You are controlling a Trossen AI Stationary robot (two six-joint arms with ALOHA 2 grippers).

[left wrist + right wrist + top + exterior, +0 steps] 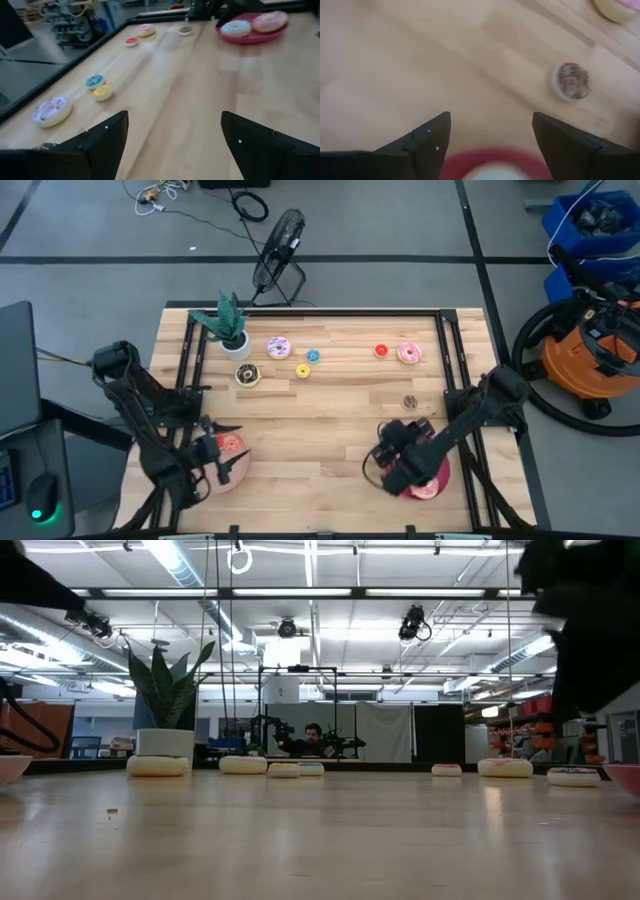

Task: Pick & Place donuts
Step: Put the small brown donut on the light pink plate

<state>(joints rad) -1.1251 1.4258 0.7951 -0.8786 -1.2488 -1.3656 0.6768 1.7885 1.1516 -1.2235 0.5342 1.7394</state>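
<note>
Right gripper (490, 135) hovers over the crimson plate (436, 483), fingers wide and empty (likely post-release); left gripper (172, 137) likewise wide over bench (330, 430).

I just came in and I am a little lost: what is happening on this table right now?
Two robot arms are sorting toy donuts onto plates. The right gripper hangs open over the crimson plate, which holds two donuts; a small chocolate-sprinkled donut lies just beyond. The left gripper, also open and empty, is at the pink plate. Several donuts wait along the far edge near the potted plant.
</note>
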